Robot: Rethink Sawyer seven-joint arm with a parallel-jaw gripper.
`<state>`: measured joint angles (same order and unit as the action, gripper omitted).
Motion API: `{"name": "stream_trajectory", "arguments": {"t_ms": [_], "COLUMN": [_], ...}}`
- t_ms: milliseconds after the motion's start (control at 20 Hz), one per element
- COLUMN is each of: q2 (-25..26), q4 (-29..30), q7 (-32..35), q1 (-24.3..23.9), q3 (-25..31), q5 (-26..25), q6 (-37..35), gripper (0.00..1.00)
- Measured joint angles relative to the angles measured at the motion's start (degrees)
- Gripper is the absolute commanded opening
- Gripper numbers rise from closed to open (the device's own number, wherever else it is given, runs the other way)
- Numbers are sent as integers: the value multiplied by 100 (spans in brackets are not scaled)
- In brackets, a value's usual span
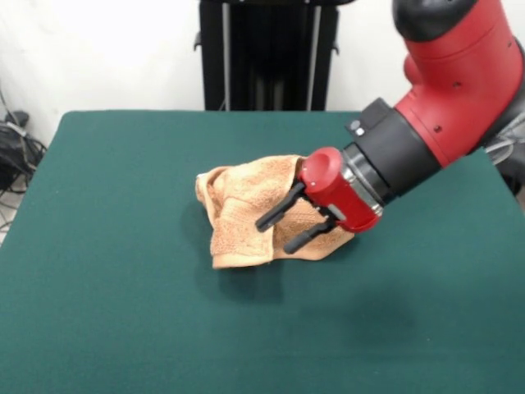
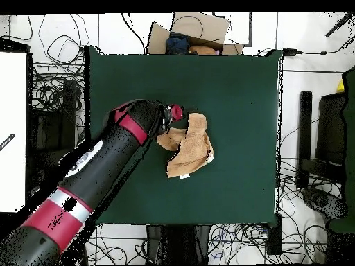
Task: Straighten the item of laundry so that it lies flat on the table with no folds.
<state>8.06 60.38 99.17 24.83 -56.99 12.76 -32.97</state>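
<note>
Hand towel (image 1: 246, 215) is lying crumpled and folded near the middle of the dark green desk (image 1: 123, 312), not flat. Tool (image 1: 281, 234) is hanging tilted in front of the towel's right part in the front view, fingers (image 1: 279, 207) spread apart, gripping nothing. Black pedestal (image 1: 267, 53) is standing against a white wall. Overhead view is showing tangled cables (image 2: 52, 76) on the floor around the desk and a cardboard box (image 2: 197, 28) at one edge.

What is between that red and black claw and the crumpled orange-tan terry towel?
Nothing. In the front view, the open gripper with its two black fingers is right at the bunched towel, no green table between.
</note>
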Motion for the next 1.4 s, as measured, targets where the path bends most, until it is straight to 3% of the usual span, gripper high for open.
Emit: {"name": "stream_trajectory", "arguments": {"t_ms": [600, 1400], "q2": [-105, -199], "q4": [307, 856], "q7": [0, 0], "q1": [388, 372], "q3": [0, 273], "q5": [1, 0], "q6": [68, 828], "gripper": [100, 100]}}
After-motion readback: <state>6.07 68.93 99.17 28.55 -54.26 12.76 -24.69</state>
